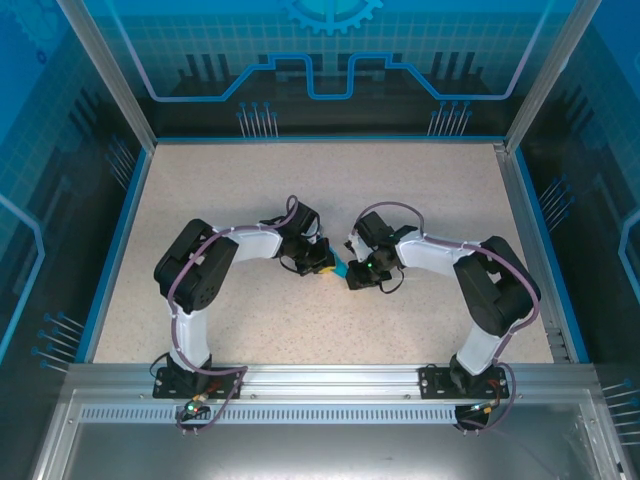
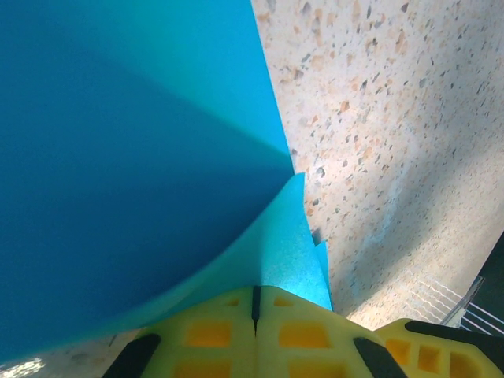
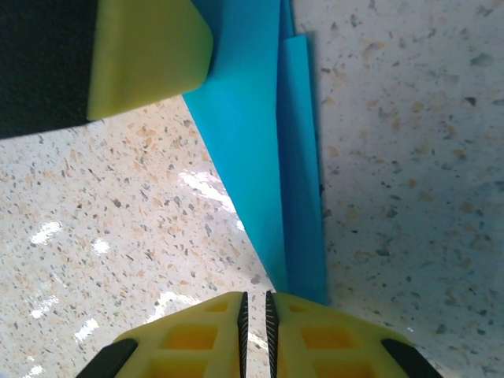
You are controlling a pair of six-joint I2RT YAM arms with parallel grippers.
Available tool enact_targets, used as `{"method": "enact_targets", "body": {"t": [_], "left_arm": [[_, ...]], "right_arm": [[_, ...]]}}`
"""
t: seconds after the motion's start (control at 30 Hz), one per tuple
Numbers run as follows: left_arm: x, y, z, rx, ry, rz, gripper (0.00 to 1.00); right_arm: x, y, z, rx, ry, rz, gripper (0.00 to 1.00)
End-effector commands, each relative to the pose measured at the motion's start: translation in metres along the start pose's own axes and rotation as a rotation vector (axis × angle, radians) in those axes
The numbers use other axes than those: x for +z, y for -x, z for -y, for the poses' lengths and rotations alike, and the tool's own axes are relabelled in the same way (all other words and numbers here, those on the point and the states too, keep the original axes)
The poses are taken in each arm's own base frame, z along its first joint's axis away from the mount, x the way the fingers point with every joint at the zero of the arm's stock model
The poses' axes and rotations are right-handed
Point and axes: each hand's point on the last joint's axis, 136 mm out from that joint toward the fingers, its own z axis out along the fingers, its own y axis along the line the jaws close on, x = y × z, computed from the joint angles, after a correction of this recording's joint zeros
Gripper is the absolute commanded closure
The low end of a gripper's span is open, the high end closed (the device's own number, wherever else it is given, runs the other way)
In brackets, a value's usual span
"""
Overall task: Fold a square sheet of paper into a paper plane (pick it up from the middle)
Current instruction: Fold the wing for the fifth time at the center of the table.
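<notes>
Top external gives you the speckled worktop (image 1: 200, 200), with the left arm (image 1: 200, 270) reaching in from 7 o'clock and the right arm (image 1: 490, 285) from 5 o'clock. They meet at centre over a sliver of cyan paper (image 1: 340, 268). On the left wrist the paper fans toward 10 o'clock, its folded layers clamped in the left pincer (image 2: 255, 311) at 6 o'clock. Your right pincer (image 3: 255, 307) is closed to a slit. The paper's tip meets its 3 o'clock finger, possibly tucked beneath.
</notes>
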Motion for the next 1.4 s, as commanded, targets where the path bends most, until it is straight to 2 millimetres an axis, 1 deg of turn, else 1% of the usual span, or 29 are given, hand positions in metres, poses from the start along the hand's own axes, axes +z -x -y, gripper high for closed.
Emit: {"method": "enact_targets", "body": {"t": [0.0,0.2,0.4,0.63,0.7,0.77,0.87,0.93,1.07,1.23,1.3,1.37], "left_arm": [[0.014,-0.006,-0.059,-0.058,0.208,-0.007,0.97],[0.015,-0.005,-0.062,-0.06,0.222,-0.007,0.97],[0.016,-0.005,-0.065,-0.06,0.23,-0.009,0.97],[0.017,-0.006,-0.067,-0.059,0.239,-0.01,0.97],[0.017,-0.006,-0.067,-0.059,0.239,-0.01,0.97],[0.017,-0.006,-0.067,-0.059,0.239,-0.011,0.97],[0.017,-0.006,-0.067,-0.059,0.238,-0.012,0.97],[0.018,-0.006,-0.067,-0.06,0.236,-0.012,0.97],[0.019,-0.005,-0.067,-0.063,0.232,-0.012,0.97],[0.02,-0.006,-0.068,-0.063,0.234,-0.017,0.97],[0.019,-0.007,-0.068,-0.063,0.234,-0.017,0.97],[0.019,-0.007,-0.067,-0.064,0.234,-0.017,0.97]], "right_arm": [[-0.006,-0.001,0.01,0.006,-0.044,-0.009,0.83],[-0.006,0.002,0.015,0.002,-0.081,-0.003,0.82],[0.002,-0.002,0.021,0.016,-0.097,-0.028,0.83],[0.005,-0.008,0.029,0.053,-0.113,-0.055,0.83],[0.003,-0.008,0.031,0.069,-0.115,-0.056,0.83],[-0.002,-0.004,0.024,0.067,-0.092,-0.037,0.83],[-0.019,0.01,-0.001,0.034,0.01,0.045,0.82],[-0.024,0.017,-0.017,0.02,0.074,0.072,0.81],[-0.011,0.025,-0.03,0.031,0.147,0.063,0.82],[0.002,0.044,-0.04,0.038,0.182,0.059,0.84],[0.009,0.05,-0.04,0.039,0.175,0.045,0.85],[0.015,0.051,-0.035,0.045,0.16,0.028,0.86]]}}
